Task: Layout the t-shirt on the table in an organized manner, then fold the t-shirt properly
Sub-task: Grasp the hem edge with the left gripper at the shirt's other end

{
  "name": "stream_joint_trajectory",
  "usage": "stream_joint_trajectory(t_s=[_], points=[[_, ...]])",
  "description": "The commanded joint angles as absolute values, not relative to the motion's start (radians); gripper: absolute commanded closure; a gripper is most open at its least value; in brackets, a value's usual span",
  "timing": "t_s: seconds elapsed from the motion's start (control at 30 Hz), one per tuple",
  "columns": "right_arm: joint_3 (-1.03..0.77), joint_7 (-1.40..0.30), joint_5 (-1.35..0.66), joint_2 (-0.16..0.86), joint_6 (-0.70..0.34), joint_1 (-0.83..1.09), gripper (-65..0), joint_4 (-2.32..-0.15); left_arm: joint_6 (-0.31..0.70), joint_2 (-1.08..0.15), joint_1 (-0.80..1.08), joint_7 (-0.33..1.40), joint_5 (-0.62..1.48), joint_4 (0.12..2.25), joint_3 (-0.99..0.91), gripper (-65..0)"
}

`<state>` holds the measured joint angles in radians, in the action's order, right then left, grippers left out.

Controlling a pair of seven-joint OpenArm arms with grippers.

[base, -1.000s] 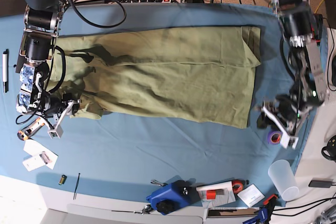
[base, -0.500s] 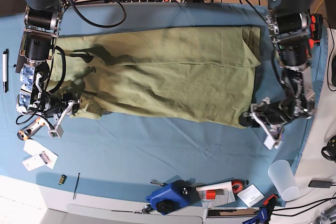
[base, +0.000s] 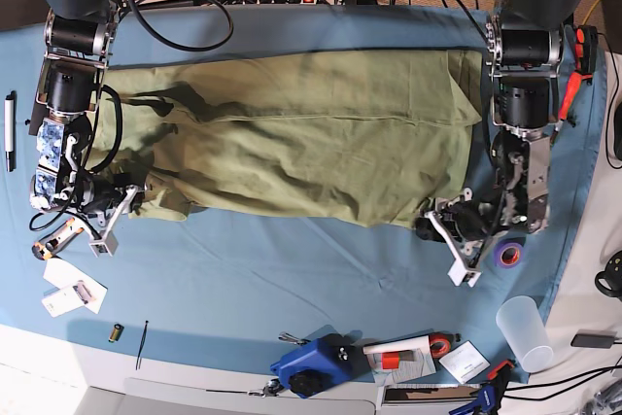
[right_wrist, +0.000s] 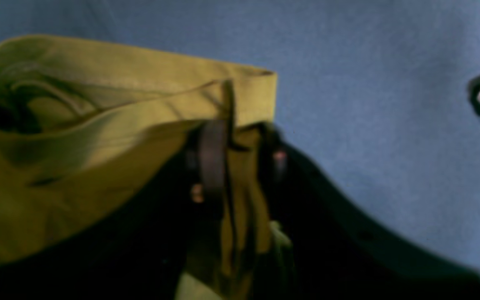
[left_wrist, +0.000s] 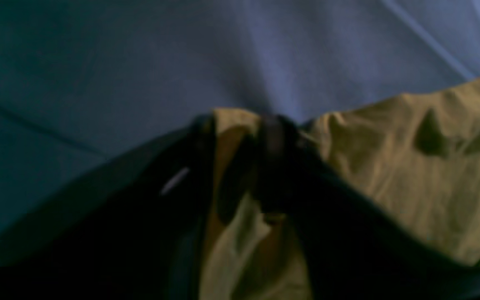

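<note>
Blurred left end effector (left_wrist: 240, 137) pinches the t-shirt (left_wrist: 411, 166) corner.

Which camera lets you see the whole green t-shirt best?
The base view: it shows the whole t-shirt spread on the blue table. The left wrist view shows only a blurry corner pinched in the left gripper. The right wrist view shows just a hemmed edge in the right gripper.

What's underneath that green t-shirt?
The t-shirt lies spread on the table, whose blue cloth shows all around it. Whether anything small sits beneath cannot be seen; the fabric covers it.
</note>
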<state>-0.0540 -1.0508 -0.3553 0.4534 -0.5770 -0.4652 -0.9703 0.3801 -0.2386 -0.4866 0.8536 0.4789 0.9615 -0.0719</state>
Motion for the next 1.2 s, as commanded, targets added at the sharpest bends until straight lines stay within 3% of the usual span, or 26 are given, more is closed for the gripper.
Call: stream_joint_trajectory(t_s=[0.0,0.1,0.4,0.8,1.17], points=[[-0.059,-1.051,-0.358,0.471,-0.559,-0.493,-4.9,-0.986,0.373,-0.241,-0.499,0.899,0.448,0.963,-0.059,-9.0],[-0.059,-1.05,-0.358,0.471,-0.519,-0.494,0.0,-0.986,0.373,-0.242,-0.499,0.909,0.395,0.963,-0.056,0.0],[-0.061,-1.01,-0.397,0.472,-0.513,-0.501,0.0,-1.076,0.31,-0.255,-0.499,0.994,0.382,1.016,-0.056,0.0],[-0.061,-1.155,-0.503,0.486,-0.513,-0.495,0.0,-1.253,0.286,-0.255,-0.498,1.242,0.503,1.217,-0.063,0.0],[-0.068,-1.216,-0.653,0.572,-0.515,-0.482,0.0,-1.258,0.288,-0.255,-0.358,1.267,0.53,1.462,-0.197,0.0]])
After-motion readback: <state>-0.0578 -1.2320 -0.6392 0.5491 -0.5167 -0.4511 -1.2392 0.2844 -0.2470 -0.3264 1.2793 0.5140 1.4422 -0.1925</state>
